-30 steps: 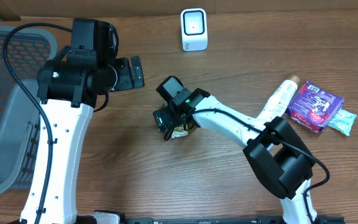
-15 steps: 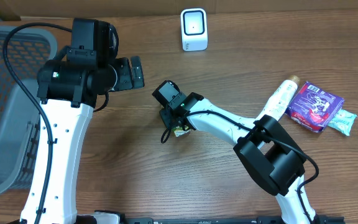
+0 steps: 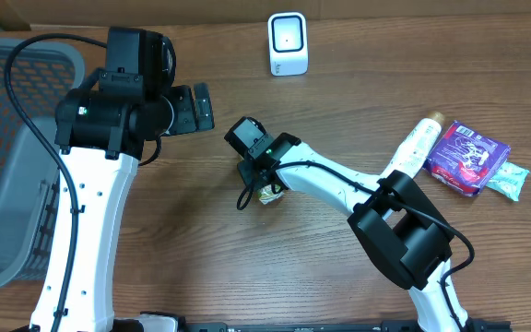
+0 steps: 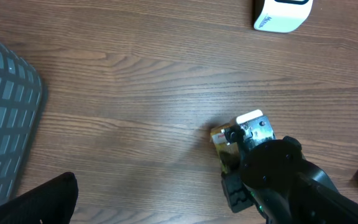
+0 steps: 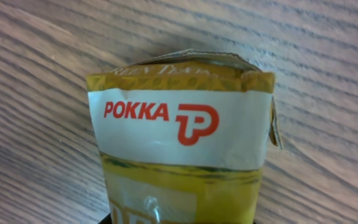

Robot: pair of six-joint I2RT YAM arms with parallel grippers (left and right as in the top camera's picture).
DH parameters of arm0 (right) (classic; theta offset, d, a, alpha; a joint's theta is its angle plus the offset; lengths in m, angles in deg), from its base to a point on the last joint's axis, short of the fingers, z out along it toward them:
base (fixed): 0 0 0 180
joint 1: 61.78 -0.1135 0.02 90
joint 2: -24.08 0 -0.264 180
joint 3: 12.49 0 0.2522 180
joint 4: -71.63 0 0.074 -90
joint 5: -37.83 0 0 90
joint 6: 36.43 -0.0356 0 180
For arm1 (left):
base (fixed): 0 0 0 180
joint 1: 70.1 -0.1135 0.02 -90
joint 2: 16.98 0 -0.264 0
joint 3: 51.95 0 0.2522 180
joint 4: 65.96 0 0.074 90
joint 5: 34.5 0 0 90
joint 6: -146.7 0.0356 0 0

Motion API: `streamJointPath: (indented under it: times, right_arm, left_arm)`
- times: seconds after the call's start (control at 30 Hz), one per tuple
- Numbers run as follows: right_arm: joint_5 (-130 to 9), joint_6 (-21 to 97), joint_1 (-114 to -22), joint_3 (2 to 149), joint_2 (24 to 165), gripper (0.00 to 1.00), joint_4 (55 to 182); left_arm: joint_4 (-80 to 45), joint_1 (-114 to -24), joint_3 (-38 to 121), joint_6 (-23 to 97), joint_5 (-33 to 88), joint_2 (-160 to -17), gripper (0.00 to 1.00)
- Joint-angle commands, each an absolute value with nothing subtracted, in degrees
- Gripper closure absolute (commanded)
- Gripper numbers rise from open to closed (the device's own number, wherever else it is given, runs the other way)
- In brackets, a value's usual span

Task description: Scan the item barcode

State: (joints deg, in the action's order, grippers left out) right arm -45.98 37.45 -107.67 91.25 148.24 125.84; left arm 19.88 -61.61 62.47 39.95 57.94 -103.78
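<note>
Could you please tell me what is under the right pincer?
A yellow Pokka carton lies on the wooden table beneath the right pincer. Its lower part is covered; no barcode shows.

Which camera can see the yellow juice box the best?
The right wrist view: the juice box fills the picture, its red POKKA logo readable. Overhead, only a yellow sliver peeks from under the right arm. The left wrist view shows one end, small, the rest covered.

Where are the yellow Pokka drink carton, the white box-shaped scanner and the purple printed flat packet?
yellow Pokka drink carton (image 5: 179, 134): right wrist view, on its white logo band.
white box-shaped scanner (image 3: 288, 41): overhead view, on its front face.
purple printed flat packet (image 3: 466, 157): overhead view, on its printed top.
</note>
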Motion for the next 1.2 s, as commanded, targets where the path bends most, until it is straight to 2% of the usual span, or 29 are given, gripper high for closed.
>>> streamJointPath:
  times: [0.0, 0.03, 0.07, 0.17, 0.2, 0.23, 0.33, 0.4, 0.67, 0.8, 0.87, 0.93, 0.97, 1.07, 1.1, 1.17]
  right_arm:
    - [-45.80, 37.60, -107.67, 92.87, 148.18, 0.96, 127.70]
    - [-45.80, 39.26, -107.63, 93.63, 147.61, 0.96, 128.90]
    - [-45.78, 41.40, -107.63, 94.27, 147.02, 0.91, 129.97]
    - [-45.76, 51.83, -107.60, 95.66, 145.71, 0.58, 133.27]
    - [-45.74, 56.33, -107.34, 96.17, 145.42, 0.42, 135.13]
    - [-45.76, 57.05, -106.95, 96.47, 145.36, 0.34, 136.13]
    - [-49.89, 56.48, -105.31, 98.40, 144.98, 0.20, 139.54]
    - [-55.22, 56.35, -104.63, 99.69, 144.35, 0.16, 141.16]
    - [-59.14, 48.86, -102.49, 103.03, 140.11, 0.15, 151.06]
    - [-66.61, 47.55, -101.44, 103.01, 139.04, 0.24, 156.92]
    - [-69.34, 47.57, -101.44, 102.46, 139.06, 0.31, 157.99]
    - [-68.80, 47.57, -101.44, 101.33, 139.06, 0.39, 157.64]
    - [-68.01, 47.57, -101.44, 100.82, 139.06, 0.40, 157.03]
    - [-59.77, 47.81, -101.35, 98.37, 139.06, 0.39, 153.38]
    - [-56.25, 48.05, -101.33, 97.06, 139.08, 0.30, 151.45]
    - [-56.29, 51.52, -101.33, 95.45, 139.08, 0.21, 149.18]
  left_arm:
    - [19.81, -61.83, 63.47, 39.58, 58.69, -104.00, 0.00]
    - [19.81, -61.83, 63.47, 39.56, 58.66, -104.00, 0.01]
    - [19.81, -61.83, 63.47, 39.58, 58.69, -104.00, 0.00]
    - [19.81, -61.83, 63.47, 39.56, 58.69, -104.00, 0.00]
    - [19.81, -61.83, 63.47, 39.58, 58.69, -104.00, 0.00]
    - [19.81, -61.83, 63.47, 39.56, 58.69, -104.00, 0.00]
    - [19.81, -61.83, 63.47, 39.58, 58.69, -104.00, 0.00]
    - [19.81, -61.83, 63.47, 39.58, 58.69, -104.00, 0.00]
    - [19.81, -61.83, 63.47, 39.58, 58.69, -104.00, 0.00]
    - [19.81, -61.83, 63.47, 39.58, 58.69, -104.00, 0.00]
    - [19.81, -61.83, 63.47, 39.56, 58.69, -104.00, 0.00]
    - [19.81, -61.83, 63.47, 39.58, 58.69, -104.00, 0.00]
    - [19.81, -61.83, 63.47, 39.58, 58.66, -104.00, 0.00]
    - [19.83, -61.83, 63.47, 39.56, 58.69, -104.00, 0.00]
    - [19.81, -61.83, 63.47, 39.58, 58.69, -104.00, 0.00]
    - [19.81, -61.83, 63.47, 39.56, 58.69, -104.00, 0.00]
